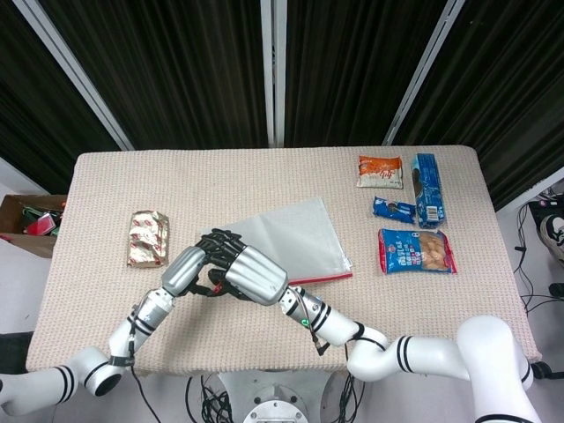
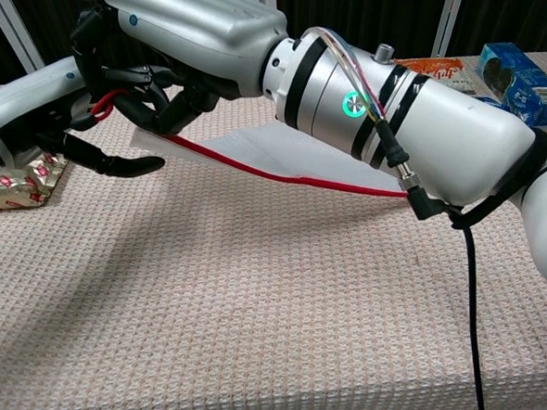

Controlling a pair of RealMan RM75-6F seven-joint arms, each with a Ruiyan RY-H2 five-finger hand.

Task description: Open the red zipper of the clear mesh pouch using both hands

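The clear mesh pouch [image 1: 291, 233] lies mid-table with its red zipper [image 1: 322, 277] along the near edge. In the chest view the zipper [image 2: 281, 172] rises from the cloth toward the hands. My right hand [image 1: 256, 275] grips the pouch's left corner and holds it up off the table [image 2: 170, 114]. My left hand [image 1: 189, 269] presses against it from the left. Its dark fingers [image 2: 122, 165] close around the red pull loop [image 2: 103, 102]. The pinch itself is partly hidden by the right hand [image 2: 197, 24].
A gold and red foil packet [image 1: 147, 238] lies left of the hands, and shows again in the chest view [image 2: 17, 182]. At the right stand an orange packet [image 1: 380, 171], a blue box [image 1: 427, 189], a small blue packet [image 1: 393, 209] and a cookie packet [image 1: 417, 250]. A cardboard box [image 1: 26, 220] sits off the table's left edge.
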